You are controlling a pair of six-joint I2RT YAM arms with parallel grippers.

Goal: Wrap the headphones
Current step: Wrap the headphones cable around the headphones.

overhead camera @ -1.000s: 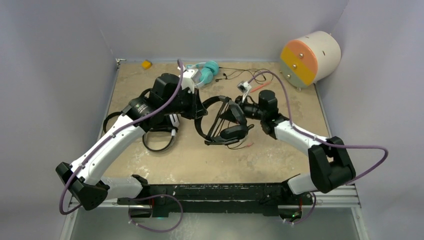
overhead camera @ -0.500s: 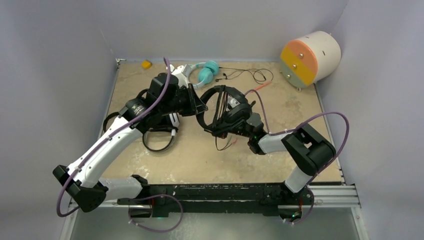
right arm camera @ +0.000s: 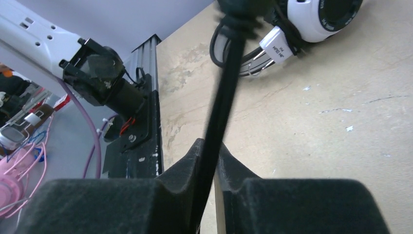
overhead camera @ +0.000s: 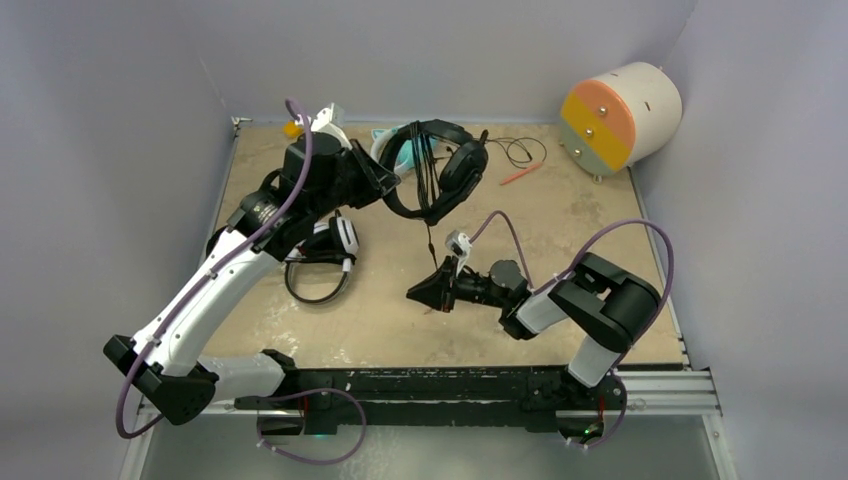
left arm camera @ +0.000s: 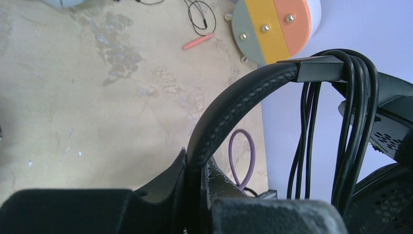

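My left gripper [overhead camera: 385,185] is shut on the padded headband of a black headset [overhead camera: 432,165] and holds it raised near the back of the table. In the left wrist view the jaws [left arm camera: 195,161] clamp the headband [left arm camera: 234,102], and several turns of black cable [left arm camera: 355,73] hang over it. My right gripper [overhead camera: 420,293] is low over the table's middle, shut on that headset's thin black cable [right arm camera: 221,107], which runs up from it to the headset. The white-and-black headset [overhead camera: 335,240] lies under the left arm. The teal headset [overhead camera: 385,133] is mostly hidden behind the raised one.
A white drum with an orange-and-yellow face [overhead camera: 620,115] lies at the back right. A thin red stick [overhead camera: 520,175] and a loose black cable [overhead camera: 500,150] lie near it. A small orange object [overhead camera: 292,128] sits at the back left. Black loops [overhead camera: 215,245] lie left.
My left gripper has lifted the black headset up and toward the back. My right gripper has swung from beside the headset down to the table's middle, holding the cable.
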